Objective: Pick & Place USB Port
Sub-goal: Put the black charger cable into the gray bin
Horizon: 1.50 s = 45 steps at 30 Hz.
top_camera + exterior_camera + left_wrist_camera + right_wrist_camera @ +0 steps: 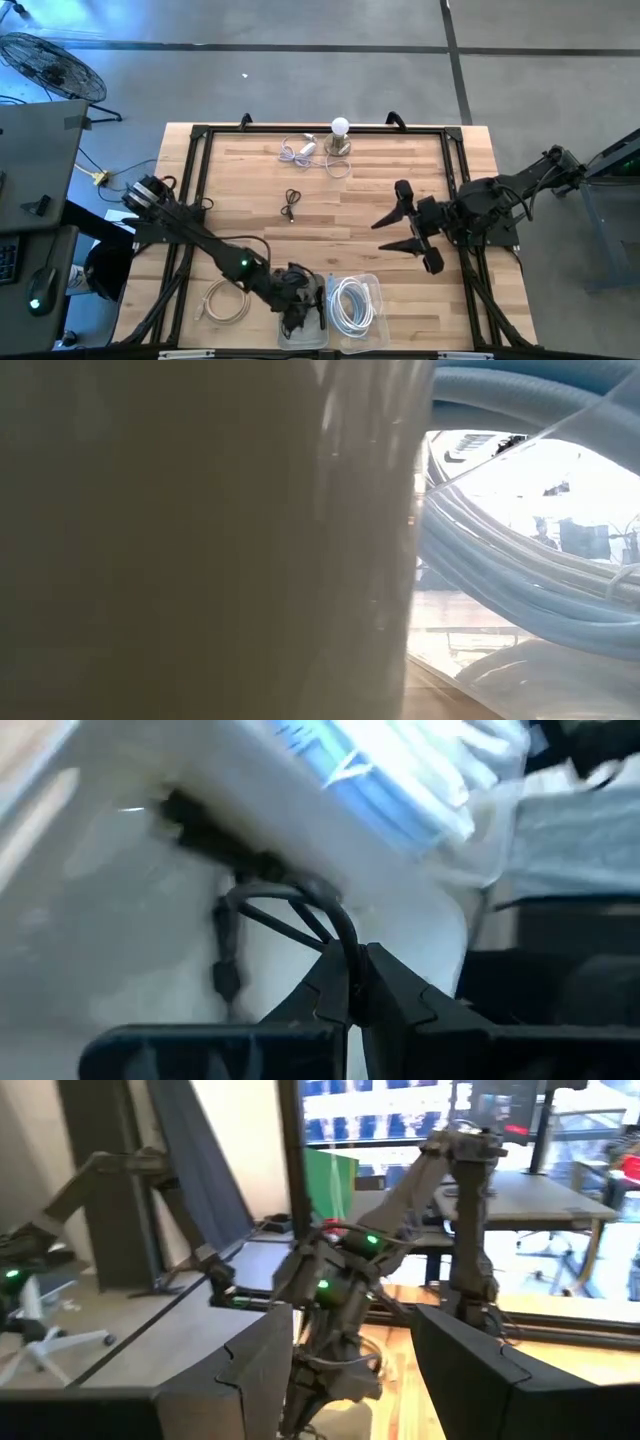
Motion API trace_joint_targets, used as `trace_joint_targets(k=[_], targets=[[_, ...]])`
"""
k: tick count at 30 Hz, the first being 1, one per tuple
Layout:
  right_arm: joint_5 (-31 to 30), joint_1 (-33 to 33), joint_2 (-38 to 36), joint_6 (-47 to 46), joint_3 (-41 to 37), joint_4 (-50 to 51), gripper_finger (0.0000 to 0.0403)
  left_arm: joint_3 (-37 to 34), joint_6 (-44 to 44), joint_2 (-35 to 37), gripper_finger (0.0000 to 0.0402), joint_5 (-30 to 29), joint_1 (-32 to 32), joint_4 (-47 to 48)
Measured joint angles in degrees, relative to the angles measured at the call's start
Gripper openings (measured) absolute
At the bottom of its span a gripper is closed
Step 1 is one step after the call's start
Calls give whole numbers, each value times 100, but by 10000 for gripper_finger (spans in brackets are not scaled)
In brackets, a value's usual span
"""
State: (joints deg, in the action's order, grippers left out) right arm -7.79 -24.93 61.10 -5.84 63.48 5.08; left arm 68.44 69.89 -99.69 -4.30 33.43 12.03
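Observation:
A thin black USB cable (285,910) shows in the left wrist view, looped above a clear plastic tray (303,335) at the table's near edge. My left gripper (357,982) is above that tray (120,920), shut on the cable. In the high view the left gripper (300,308) hides the cable. My right gripper (398,228) hovers open over the table's right half, touching nothing; its fingers (250,1380) stand wide apart. A second black cable (291,205) lies loose on the table's middle. My left gripper pinches a bend of the black cable's loop (347,938) between its two fingertips, above the tray. The rest of the cable curls away from the fingers, and its plug end (224,978) hangs above the tray's floor.
A second clear tray (368,290) right of the first holds a white cable coil (350,303), which shows at the right of the low view (520,590). Another white coil (228,303) lies left of the trays. A white cable (298,150) and a bulb on a base (340,135) sit near the far edge.

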Motion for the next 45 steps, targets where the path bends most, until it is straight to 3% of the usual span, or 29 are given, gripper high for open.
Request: trace_joint_targets(k=[2,9,19,25,32,36,39,45], targets=[[147,-15,0,68,0,16,197,18,236,-165,10,-19,-4,-384],[679,-140,0,185,-2,194,197,2,1016,-582,15,93,-119,-438],[1258,-383,-118,471,-2,511,197,102,1108,-583,109,-483,-419,-557],[1605,-411,-351,467,-2,875,197,367,888,-574,142,-188,-697,-544],[1819,-414,-653,463,-2,1241,197,739,636,-501,146,454,-1018,-522],[1805,-411,-773,467,-2,1290,197,1163,654,-449,146,1068,-1023,522],[1801,-411,-831,463,-2,1300,197,1538,643,-447,146,1426,-995,1939],[1783,-411,-870,437,-2,1314,197,2211,304,-386,146,1726,-969,3765]])
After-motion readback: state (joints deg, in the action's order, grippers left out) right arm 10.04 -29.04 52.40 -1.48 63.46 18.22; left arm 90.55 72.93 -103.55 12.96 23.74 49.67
